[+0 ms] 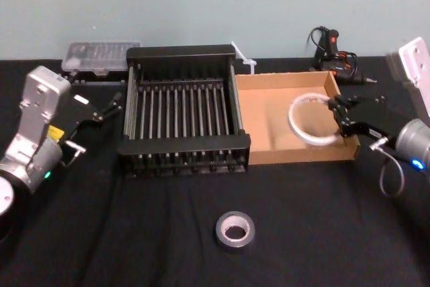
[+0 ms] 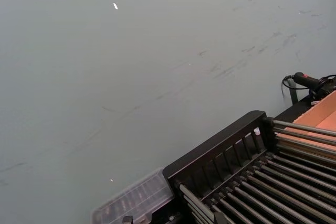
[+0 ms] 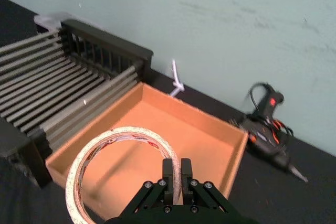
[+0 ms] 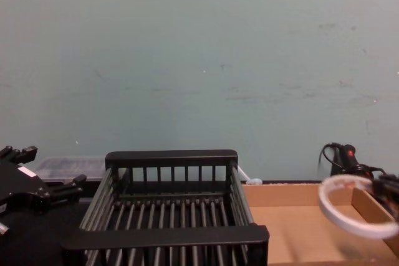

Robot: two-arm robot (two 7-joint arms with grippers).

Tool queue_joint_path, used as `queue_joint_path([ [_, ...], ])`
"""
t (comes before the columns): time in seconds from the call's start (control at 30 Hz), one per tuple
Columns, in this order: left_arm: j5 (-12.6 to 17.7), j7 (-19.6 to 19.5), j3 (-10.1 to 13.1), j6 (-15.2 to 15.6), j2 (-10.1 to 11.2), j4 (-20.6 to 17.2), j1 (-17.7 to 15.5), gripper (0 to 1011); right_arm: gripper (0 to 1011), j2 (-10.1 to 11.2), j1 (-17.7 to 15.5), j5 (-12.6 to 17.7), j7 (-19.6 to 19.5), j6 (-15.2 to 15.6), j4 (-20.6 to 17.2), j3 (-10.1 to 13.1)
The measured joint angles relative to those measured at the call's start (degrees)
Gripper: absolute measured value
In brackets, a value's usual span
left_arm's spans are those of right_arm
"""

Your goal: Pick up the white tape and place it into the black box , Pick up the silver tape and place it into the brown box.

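Right gripper (image 3: 177, 174) pinches the rim of the white tape (image 1: 310, 119), holding it tilted above the right half of the brown box (image 1: 269, 122), its hole facing partly sideways. Left gripper (image 1: 111, 107) hangs with fingers apart beside the black box (image 1: 181, 147), whose slats are bare. Silver tape (image 1: 235, 230) lies flat near the tabletop's front edge, hole up.

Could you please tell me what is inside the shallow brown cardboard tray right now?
The whitish translucent tape roll hangs over the shallow brown cardboard tray, pinched by the right gripper; the floor beneath shows bare.
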Motion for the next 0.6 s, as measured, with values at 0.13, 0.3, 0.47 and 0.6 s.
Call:
queue_joint_path([
  [0.13, 0.0, 0.0, 0.0, 0.0, 0.0, 0.0, 0.0, 1001, 92, -1.5, 1.9, -0.8, 0.2, -0.1, 0.8, -1.0],
  [0.3, 0.0, 0.0, 0.0, 0.0, 0.0, 0.0, 0.0, 1001, 91, -3.0, 4.0, -1.6, 0.9, -0.1, 1.6, -2.2],
  [0.47, 0.0, 0.0, 0.0, 0.0, 0.0, 0.0, 0.0, 1001, 92, -4.6, 6.3, -2.1, 2.2, -0.2, 2.6, -4.0],
  [0.6, 0.0, 0.0, 0.0, 0.0, 0.0, 0.0, 0.0, 1001, 92, -6.0, 8.3, -2.6, 3.2, -0.5, 3.7, -5.8],
])
